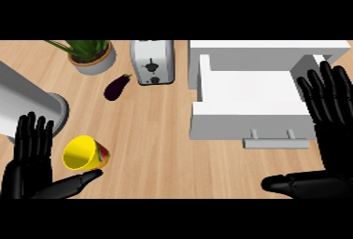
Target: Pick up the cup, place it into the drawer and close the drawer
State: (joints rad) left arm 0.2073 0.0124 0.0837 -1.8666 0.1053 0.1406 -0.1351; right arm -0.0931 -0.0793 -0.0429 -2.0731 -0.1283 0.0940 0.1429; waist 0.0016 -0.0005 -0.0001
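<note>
A yellow cup (pixel 84 152) stands upright on the wooden counter at the lower left, its mouth facing up. My left hand (pixel 29 168) stands open just left of it, fingers straight up, with the thumb reaching under the cup's lower edge. The white drawer (pixel 248 88) is pulled open at the right, its inside bare, with a grey handle (pixel 274 143) on its front. My right hand (pixel 329 135) is open at the right edge, fingers up over the drawer's right wall and thumb pointing left below the handle.
A purple eggplant (pixel 116 87) lies at the upper middle. Behind it stand a silver toaster (pixel 151 61) and a potted plant (pixel 90 55). A grey cylindrical container (pixel 27 105) lies at the left edge, above my left hand.
</note>
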